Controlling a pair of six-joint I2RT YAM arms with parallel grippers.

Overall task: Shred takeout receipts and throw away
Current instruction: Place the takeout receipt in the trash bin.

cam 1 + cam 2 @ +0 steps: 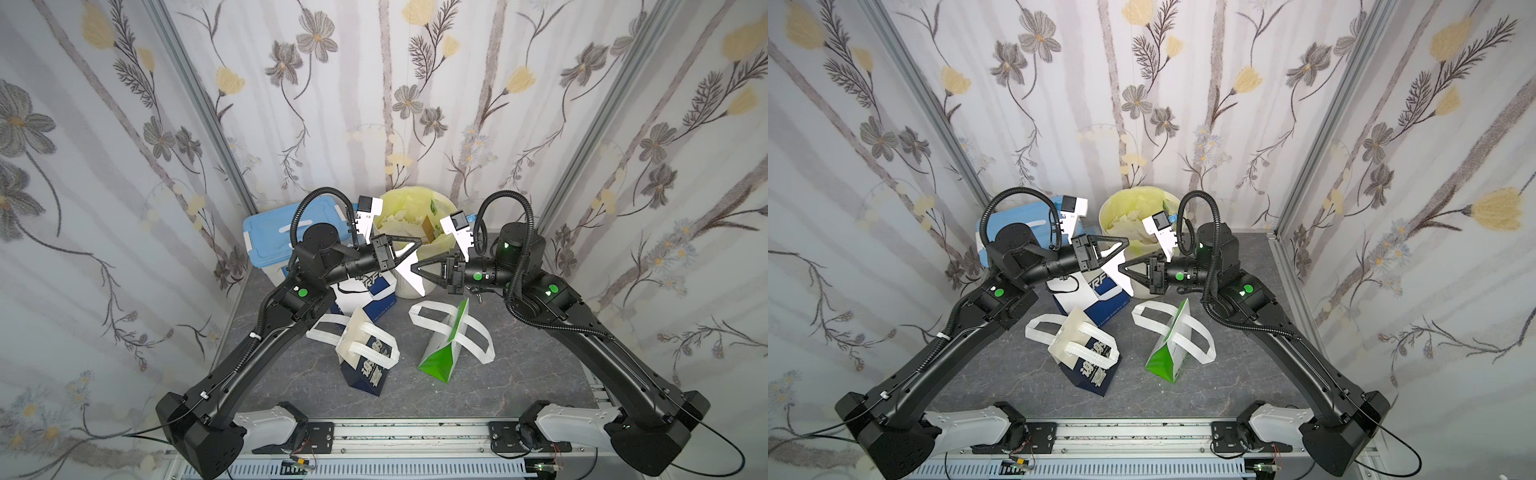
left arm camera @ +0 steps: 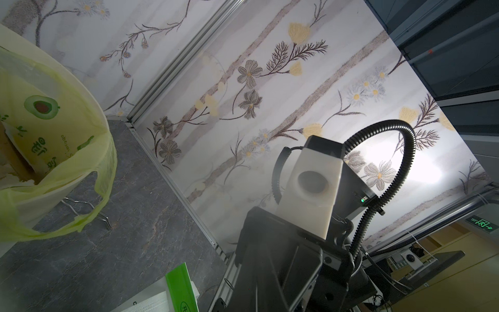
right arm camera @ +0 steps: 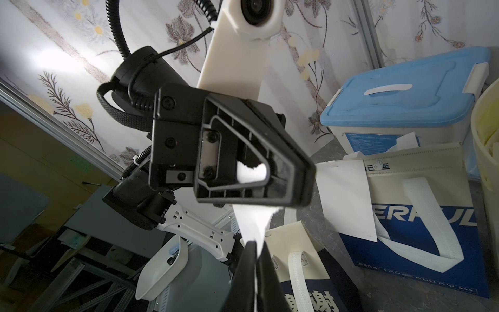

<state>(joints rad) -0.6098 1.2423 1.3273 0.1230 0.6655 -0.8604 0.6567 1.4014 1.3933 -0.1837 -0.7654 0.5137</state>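
The left end effector [image 1: 417,243] and the right end effector [image 1: 419,266] meet tip to tip above the counter [image 1: 291,374], with the receipt [image 1: 411,279] hanging between them. The left one is clamped shut on the sheet's upper part; the right one is pinched tight on its edge just below. In the right wrist view the left finger covers most of the sheet, so whether it is torn cannot be told. The lined bin [image 1: 409,193] stands just behind both tips, its front hidden by them. Below the left end effector a navy bag [image 3: 410,243] is half covered by the arm; a white slip [image 3: 405,140] over its front is too unclear to name. The left end effector's own fingers show dark at the bottom of the left wrist view.
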